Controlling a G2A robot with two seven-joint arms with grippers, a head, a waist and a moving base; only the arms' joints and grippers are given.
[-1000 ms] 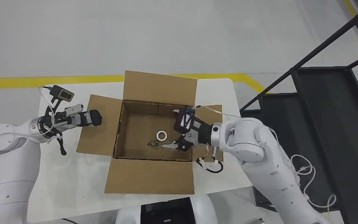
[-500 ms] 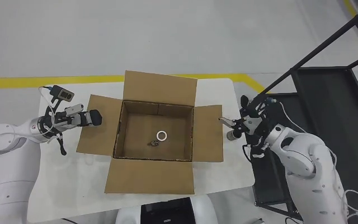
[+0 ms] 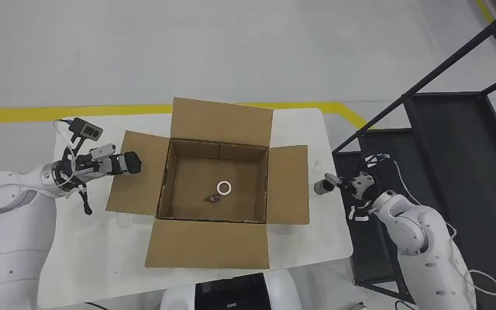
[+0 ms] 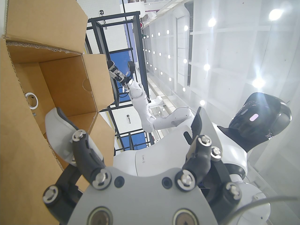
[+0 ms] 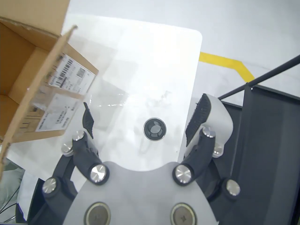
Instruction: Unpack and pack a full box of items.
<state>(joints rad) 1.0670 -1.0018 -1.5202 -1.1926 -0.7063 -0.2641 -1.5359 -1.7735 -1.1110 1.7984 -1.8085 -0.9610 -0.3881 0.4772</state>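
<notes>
Found box (image 3: 219, 151) mid-table, white ring (image 3: 225, 187) inside. Noted right gripper (image 5: 144, 112) spread wide over small dark round item (image 5: 154, 129) near table (image 5: 152, 59) edge. Noted left gripper (image 3: 128, 163) spread at left flap (image 3: 139, 182) edge. Logged right gripper's withdrawal from box since earlier, item already on table.

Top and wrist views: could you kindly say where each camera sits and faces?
Top view: above the arms, looking down on table and cardboard box; both arms.
Left wrist view: beside the box, tilted upward; open left gripper, head.
Right wrist view: over the table's edge, looking down; open right gripper.
Shared by top and left wrist: white ring.
</notes>
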